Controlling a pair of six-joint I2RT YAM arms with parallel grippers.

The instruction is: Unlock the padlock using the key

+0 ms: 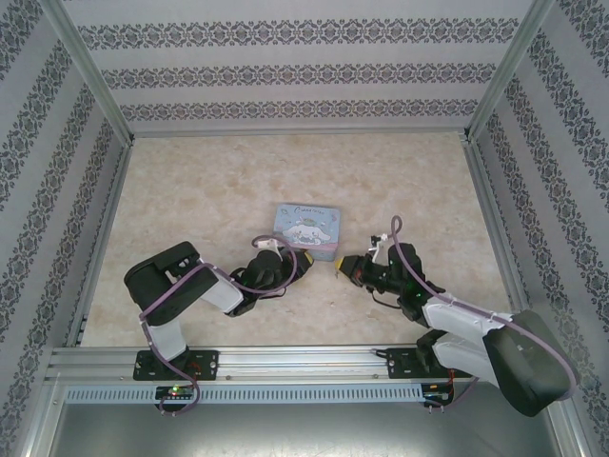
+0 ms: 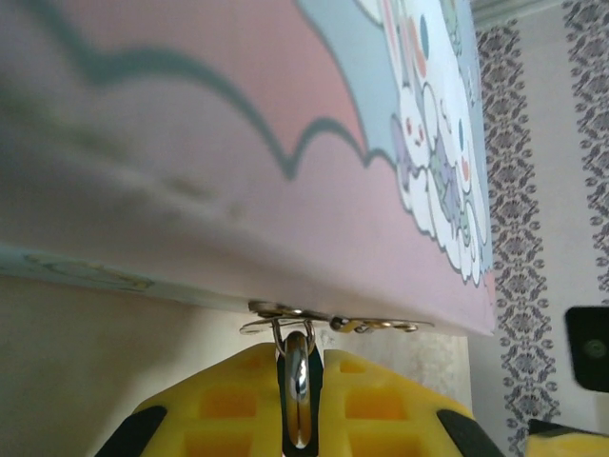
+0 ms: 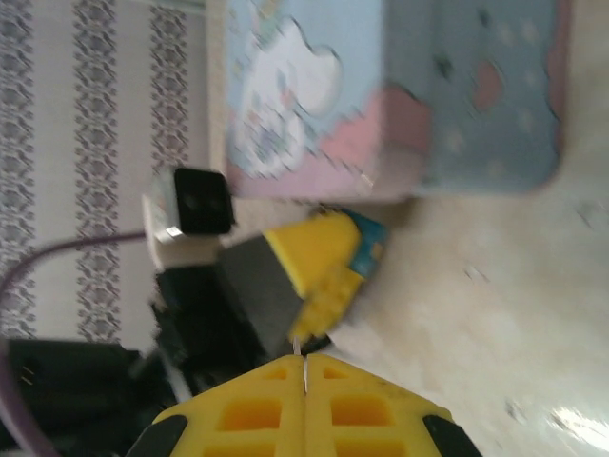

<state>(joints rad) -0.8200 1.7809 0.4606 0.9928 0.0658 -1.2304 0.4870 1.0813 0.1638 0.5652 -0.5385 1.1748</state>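
Two grippers of mine, both closed, meet at the near edge of a pale blue rectangular cartoon-dog tin point(image 1: 306, 228).

From above, my left gripper point(image 1: 306, 257) and my right gripper point(image 1: 340, 266) face each other, slightly apart, on the beige marbled table point(image 1: 190, 190). At my left wrist, yellow fingers point(image 2: 228, 405) pinch a tiny blue-teal padlock point(image 2: 298, 381) by its silvery shackle, just under the tin. At my right wrist, my fingertips point(image 3: 257, 405) press together; the padlock's teal body point(image 3: 371, 246) sits against my left fingers.
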